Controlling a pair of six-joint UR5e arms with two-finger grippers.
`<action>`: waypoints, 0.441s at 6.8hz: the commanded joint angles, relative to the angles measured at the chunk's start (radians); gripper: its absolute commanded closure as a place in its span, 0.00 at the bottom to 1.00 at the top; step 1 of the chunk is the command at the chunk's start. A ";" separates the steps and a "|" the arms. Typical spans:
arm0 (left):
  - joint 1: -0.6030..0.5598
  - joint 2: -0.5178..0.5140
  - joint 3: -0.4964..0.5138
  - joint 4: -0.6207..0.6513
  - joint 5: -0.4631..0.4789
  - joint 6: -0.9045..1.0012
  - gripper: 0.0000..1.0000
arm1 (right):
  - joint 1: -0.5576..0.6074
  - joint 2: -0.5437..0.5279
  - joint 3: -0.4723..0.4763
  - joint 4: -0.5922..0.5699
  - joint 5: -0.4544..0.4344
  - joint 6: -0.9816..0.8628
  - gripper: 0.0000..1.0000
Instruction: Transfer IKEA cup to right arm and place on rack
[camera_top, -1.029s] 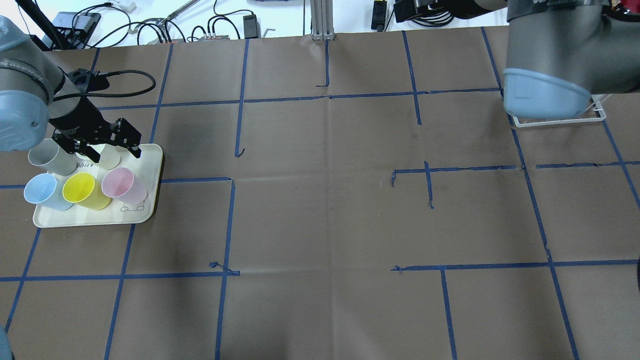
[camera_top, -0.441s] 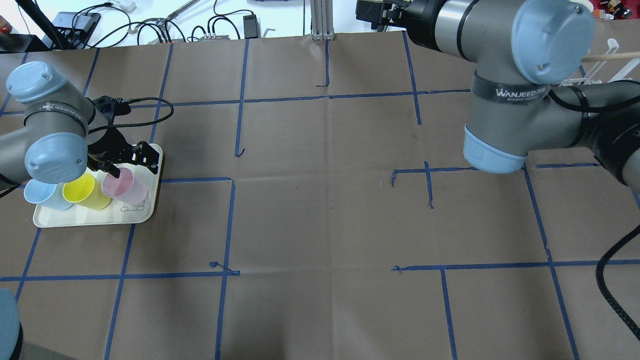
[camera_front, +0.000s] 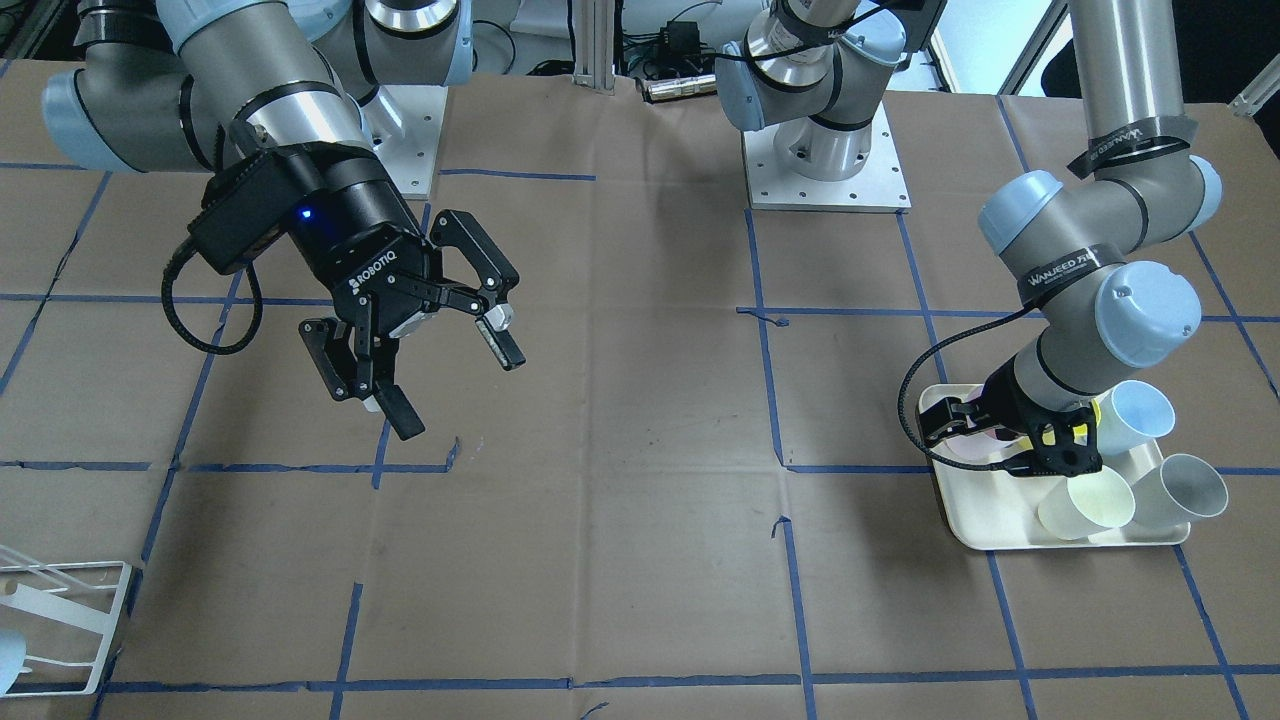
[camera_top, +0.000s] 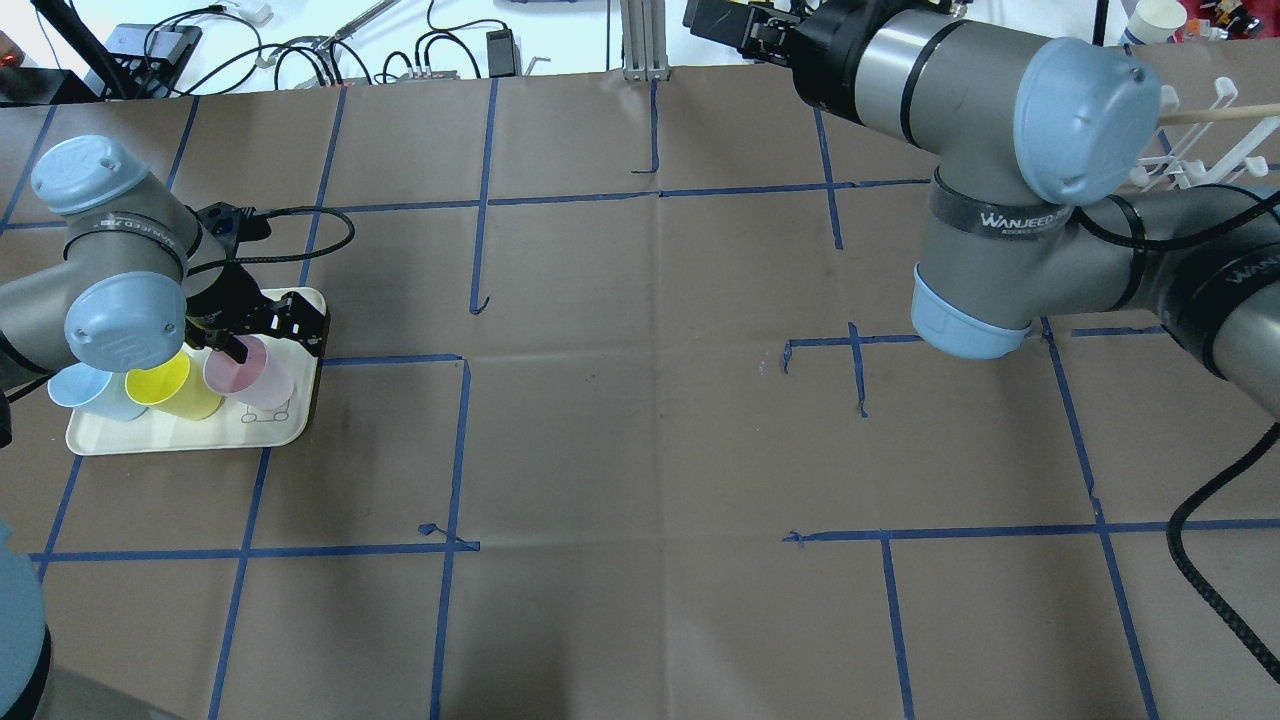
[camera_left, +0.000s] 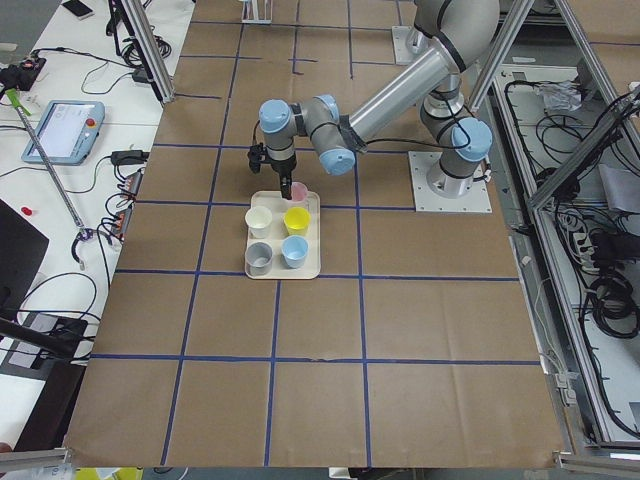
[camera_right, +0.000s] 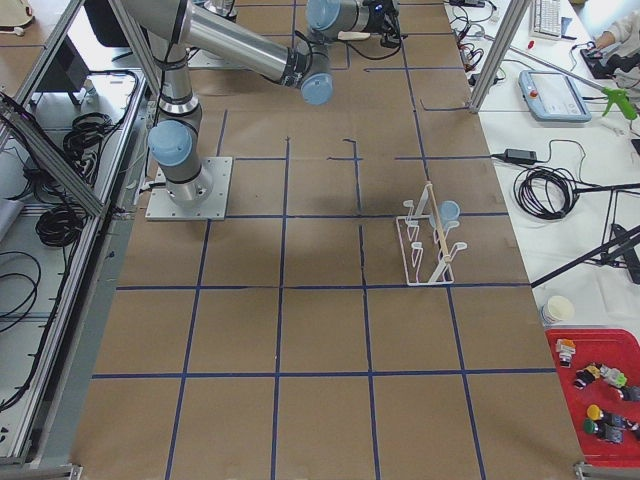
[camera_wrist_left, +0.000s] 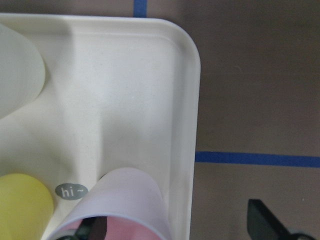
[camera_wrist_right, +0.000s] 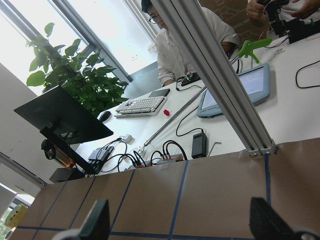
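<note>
A pink IKEA cup (camera_top: 255, 372) stands on the cream tray (camera_top: 180, 436) beside a yellow cup (camera_top: 165, 385) and a blue cup (camera_top: 85, 390). My left gripper (camera_top: 272, 343) is low over the pink cup and open. In the left wrist view one finger (camera_wrist_left: 95, 229) is inside the pink cup (camera_wrist_left: 127, 200) and the other finger (camera_wrist_left: 265, 220) is outside it, past the tray edge. The right arm's gripper (camera_front: 457, 390) hangs open and empty above the table, far from the tray. The white wire rack (camera_right: 430, 245) stands on the right side.
A cream cup (camera_front: 1088, 500) and a grey cup (camera_front: 1187, 490) also stand on the tray (camera_front: 985, 530). A small blue cup (camera_right: 450, 210) hangs on the rack. Cables and devices lie beyond the far table edge. A person sits at a desk in the right wrist view.
My left gripper came down around the pink cup's rim. The right arm swung inward, away from the rack.
</note>
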 joint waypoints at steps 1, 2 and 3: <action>0.000 0.007 0.003 0.000 0.002 0.000 0.25 | -0.001 0.043 0.018 -0.124 0.030 0.172 0.00; -0.001 0.009 0.006 0.000 0.001 0.002 0.53 | -0.001 0.044 0.018 -0.124 0.030 0.307 0.00; -0.002 0.012 0.008 -0.003 -0.001 0.002 0.77 | -0.001 0.047 0.021 -0.127 0.026 0.414 0.00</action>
